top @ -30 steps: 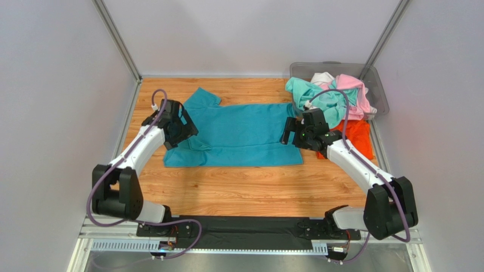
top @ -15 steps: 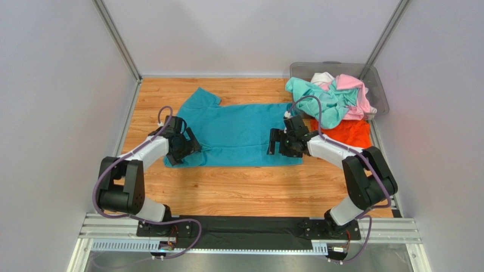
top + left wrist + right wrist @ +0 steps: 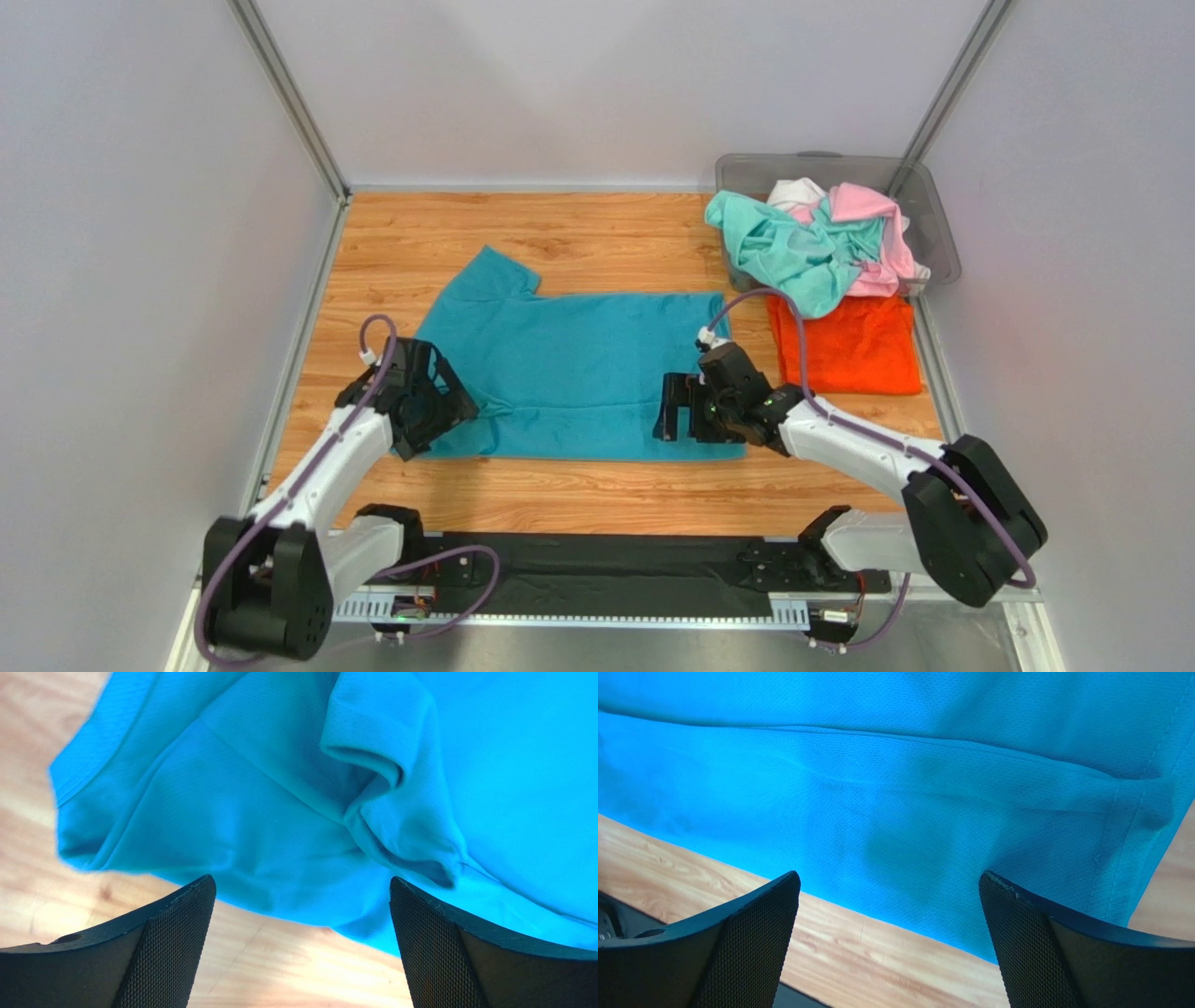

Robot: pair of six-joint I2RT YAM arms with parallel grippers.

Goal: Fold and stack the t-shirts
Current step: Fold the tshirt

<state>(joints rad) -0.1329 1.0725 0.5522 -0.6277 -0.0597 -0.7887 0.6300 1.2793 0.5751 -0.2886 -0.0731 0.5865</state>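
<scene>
The teal-blue t-shirt [image 3: 582,367] lies spread on the wooden table, one sleeve pointing to the far left. My left gripper [image 3: 434,410] is open and empty at the shirt's near left corner; its wrist view shows the rumpled sleeve [image 3: 393,777] just beyond the fingers. My right gripper [image 3: 683,415] is open and empty over the shirt's near right hem [image 3: 934,847]. The orange t-shirt [image 3: 846,345] lies flat to the right. The mint-green [image 3: 779,245], pink [image 3: 870,224] and white [image 3: 795,192] t-shirts are heaped at the back right.
A grey translucent plastic bin [image 3: 937,210] stands at the back right corner, under the heap of shirts. Metal frame posts and grey walls close in the table on the left, back and right. A black strip [image 3: 603,571] runs along the near edge.
Both arms have drawn back toward the near edge. The teal-blue shirt has slid nearer with them and now lies lower on the table. Both grippers now stand open at its near edge.
</scene>
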